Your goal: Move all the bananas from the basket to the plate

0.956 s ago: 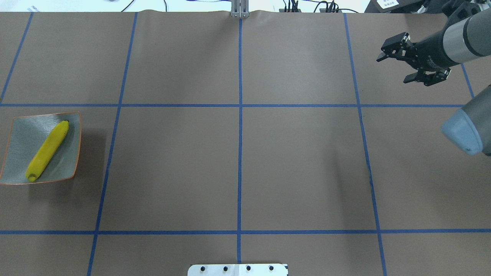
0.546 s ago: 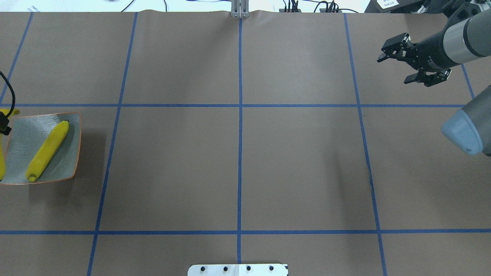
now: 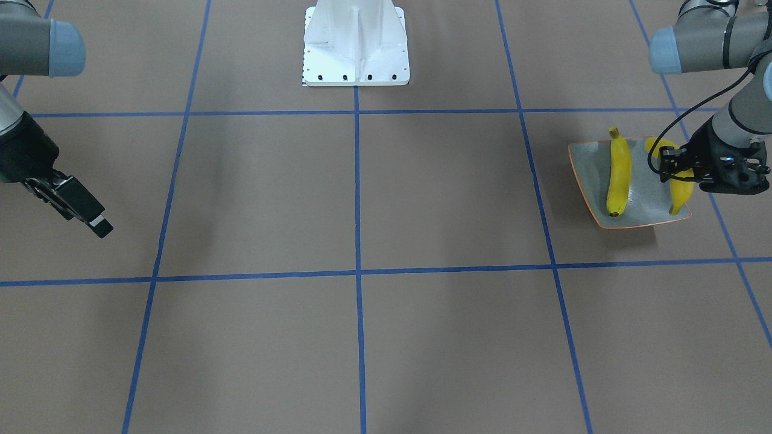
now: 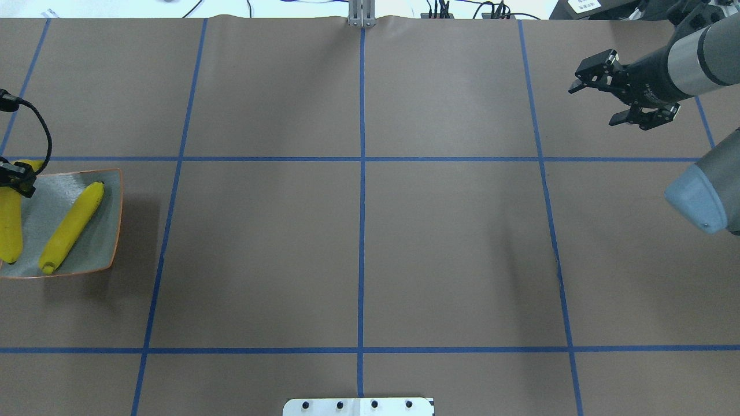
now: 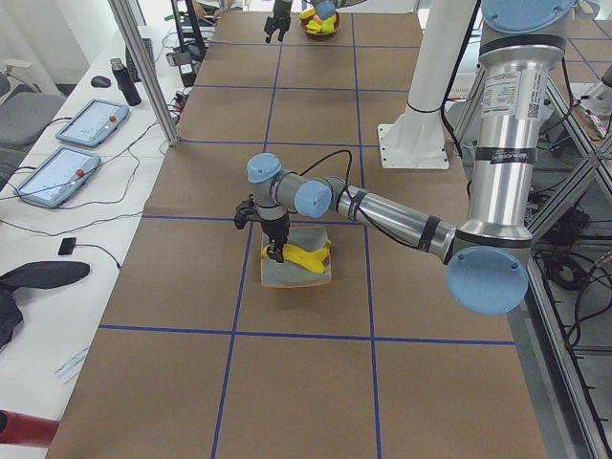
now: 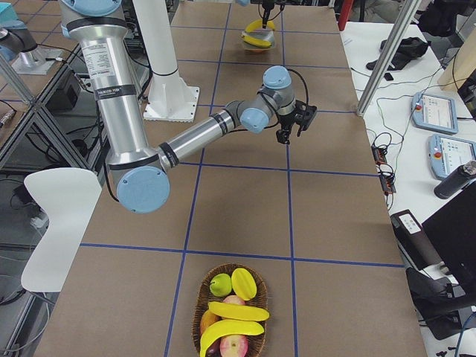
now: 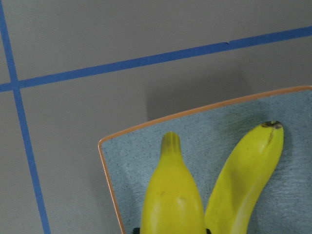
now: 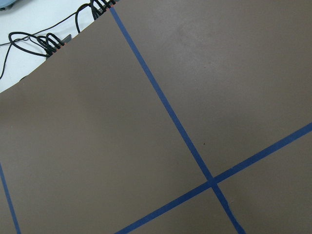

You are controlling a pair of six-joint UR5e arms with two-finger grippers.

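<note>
Over the plate (image 3: 588, 172), left edge: my left gripper (image 3: 668, 164) clamps second banana (image 3: 681, 190).
Beside it: first banana (image 3: 619, 175) lies inside.
Advice: I lower parallel, more inward, then release.
My right gripper (image 4: 595, 104): wide, empty, far from plate.

bananas (image 4: 72, 227): I see bright yellow with dark tips
plate (image 4: 105, 242): grey-green with tiny specks, thin orange rim
table (image 4: 462, 248): brown with blue lines
</note>
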